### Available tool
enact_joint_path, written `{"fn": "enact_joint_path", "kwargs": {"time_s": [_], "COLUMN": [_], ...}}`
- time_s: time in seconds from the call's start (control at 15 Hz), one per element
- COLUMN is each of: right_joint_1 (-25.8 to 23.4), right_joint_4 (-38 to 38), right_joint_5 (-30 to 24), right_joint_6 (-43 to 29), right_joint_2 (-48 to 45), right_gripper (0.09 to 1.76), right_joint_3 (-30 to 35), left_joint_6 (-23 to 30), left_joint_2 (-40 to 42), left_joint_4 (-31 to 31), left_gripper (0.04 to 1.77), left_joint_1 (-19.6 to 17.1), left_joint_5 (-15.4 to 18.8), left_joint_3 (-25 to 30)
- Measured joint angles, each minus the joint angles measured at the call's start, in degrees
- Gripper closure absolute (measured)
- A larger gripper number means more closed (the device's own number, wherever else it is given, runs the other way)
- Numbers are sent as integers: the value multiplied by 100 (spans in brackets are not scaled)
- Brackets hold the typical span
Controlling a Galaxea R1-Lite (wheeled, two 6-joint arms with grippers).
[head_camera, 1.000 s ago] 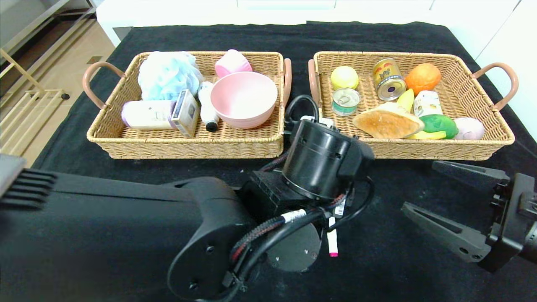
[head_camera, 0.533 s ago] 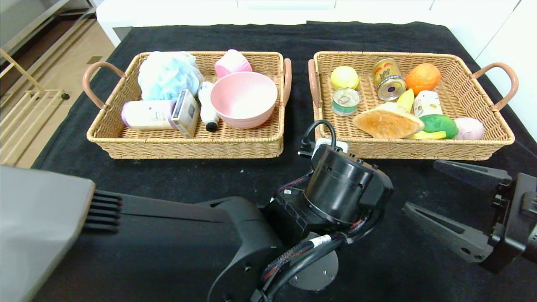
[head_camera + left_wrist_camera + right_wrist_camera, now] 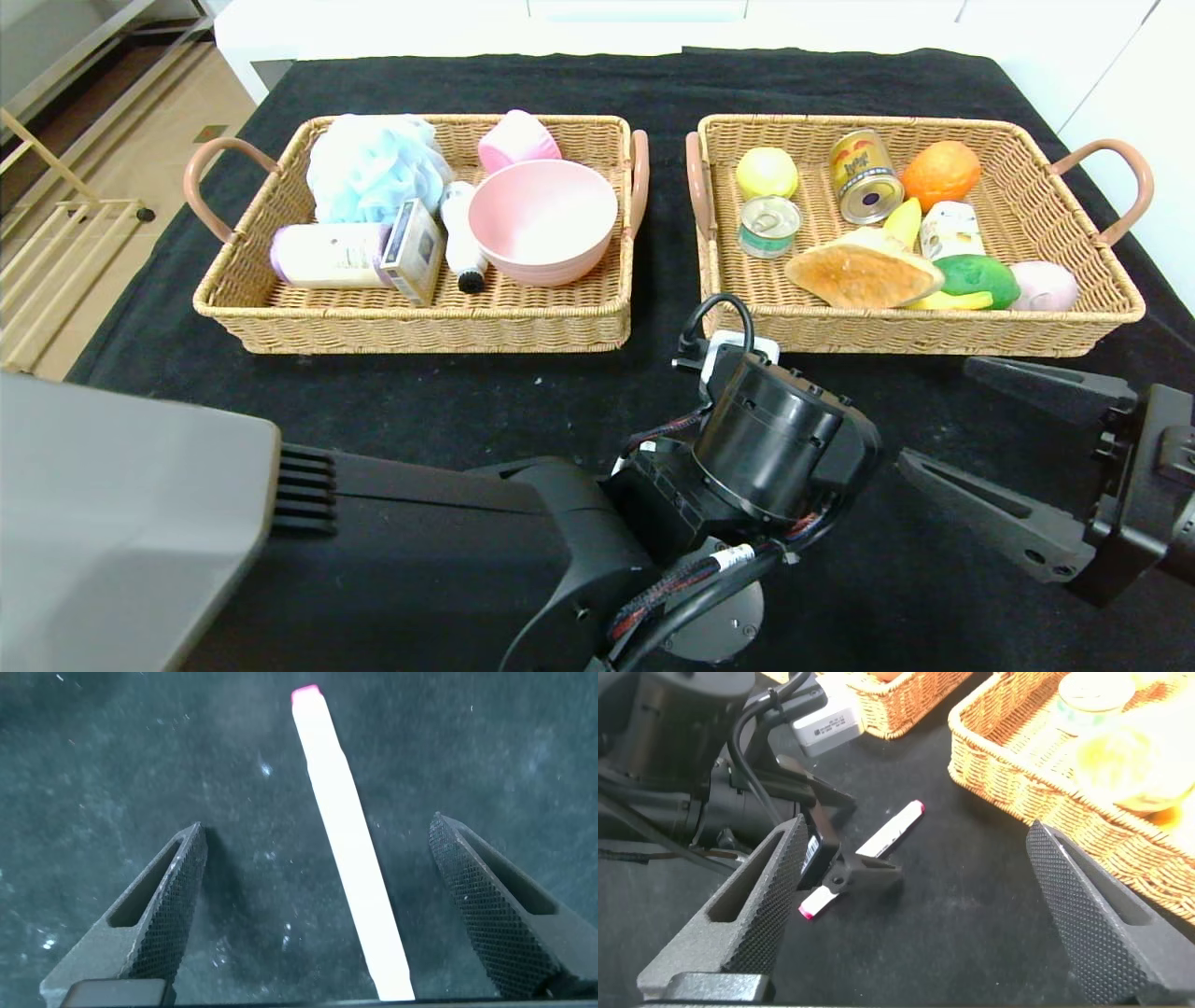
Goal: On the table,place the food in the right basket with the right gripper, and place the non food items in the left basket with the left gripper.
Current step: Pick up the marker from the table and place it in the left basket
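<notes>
Black cloth covers the table (image 3: 467,411), w/ two wicker baskets at the far side. Your left gripper (image 3: 332,905) is down over the white marker (image 3: 348,849), fingers spread wide either side, not touching it; the marker lies flat on the cloth in front of the right basket (image 3: 934,331), pink tip showing. Left basket (image 3: 420,327) holds a pink bowl (image 3: 543,219) etc. Your right gripper (image 3: 943,420) hovers nearby, fingers wide apart, nothing in them.
</notes>
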State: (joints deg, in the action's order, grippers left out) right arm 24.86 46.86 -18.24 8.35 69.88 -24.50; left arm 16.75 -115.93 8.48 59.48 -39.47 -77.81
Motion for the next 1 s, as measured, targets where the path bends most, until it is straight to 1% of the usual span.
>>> {"fn": "enact_joint_path", "kwargs": {"time_s": [0.4, 0.47, 0.6, 0.67, 0.87, 0.93, 1.0], "right_joint_1": [0, 2, 6, 6, 9, 9, 9], "right_joint_4": [-4, -1, -1, -4, -9, -9, -12], "right_joint_5": [-1, 0, 0, -4, -9, -9, -6], "right_joint_6": [2, 2, 2, 2, 2, 0, 2], "right_joint_2": [46, 49, 52, 52, 60, 63, 68], "right_gripper": [14, 14, 14, 14, 14, 14, 14], "right_joint_3": [15, 20, 26, 26, 28, 33, 39], "left_joint_6": [15, 15, 15, 17, 24, 26, 55], "left_joint_2": [-28, -28, -28, -28, -27, -24, -27], "left_joint_4": [-33, -46, -48, -50, -57, -57, -57], "left_gripper": [9, 22, 55, 69, 100, 123, 160], "left_joint_1": [6, 9, 11, 11, 11, 11, 13], "left_joint_5": [-2, -7, -7, -5, -7, -5, 0], "left_joint_3": [55, 63, 72, 72, 105, 111, 113]}}
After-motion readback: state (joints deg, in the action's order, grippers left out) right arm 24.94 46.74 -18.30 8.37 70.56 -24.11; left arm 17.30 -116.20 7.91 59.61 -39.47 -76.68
